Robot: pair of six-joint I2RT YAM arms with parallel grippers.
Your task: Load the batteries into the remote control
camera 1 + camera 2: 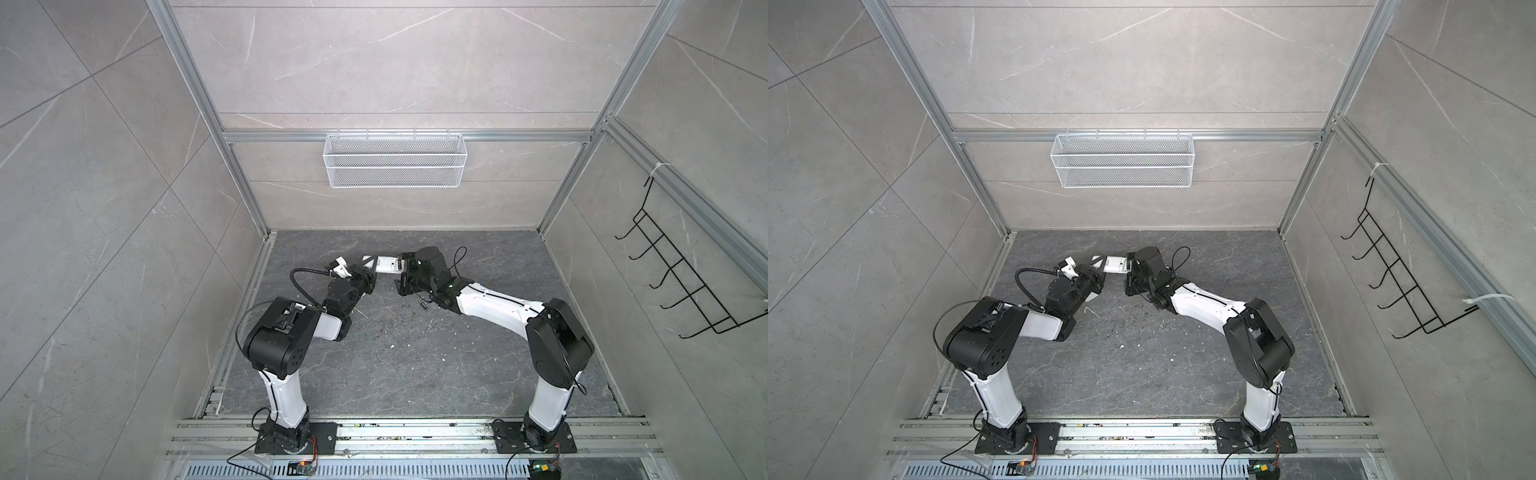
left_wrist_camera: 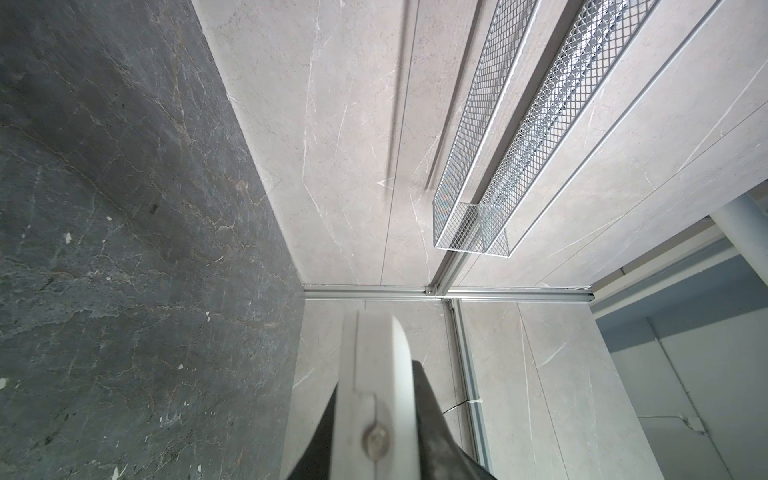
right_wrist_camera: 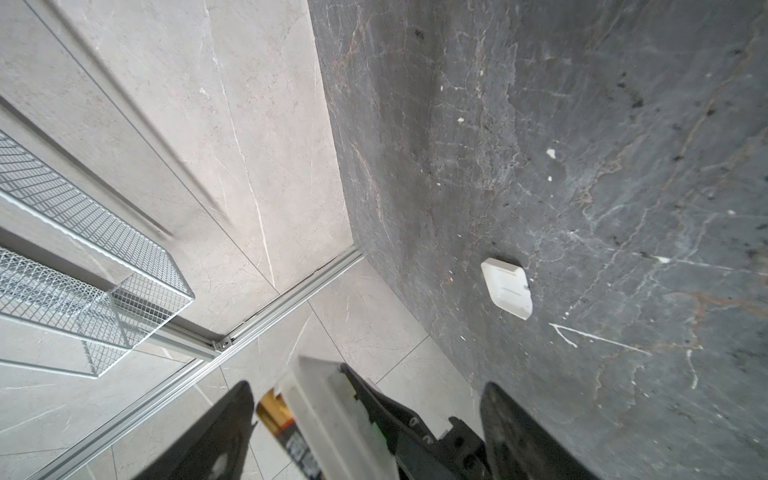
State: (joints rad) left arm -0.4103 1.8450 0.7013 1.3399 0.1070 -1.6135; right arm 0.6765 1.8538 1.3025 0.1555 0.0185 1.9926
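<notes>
Remote control point(image 1: 388, 264): raised off the counter point(image 1: 415, 374) near the back wall, lying roughly level between the two grippers.
Left gripper point(image 1: 372, 270): clamped tight on one end of the remote control, with a dark finger on either side.
Right gripper point(image 1: 402, 276): jaws wide, straddling the remote control's other end.
Gold-and-black battery point(image 3: 274, 415): alongside the remote control's edge, between it and one finger point(image 3: 216, 432) of the right gripper.
Second battery point(image 1: 424, 306): on the counter just under the right arm's wrist, clear of both grippers.
White cover piece point(image 3: 507, 286): flat on the counter, apart from the remote control.
</notes>
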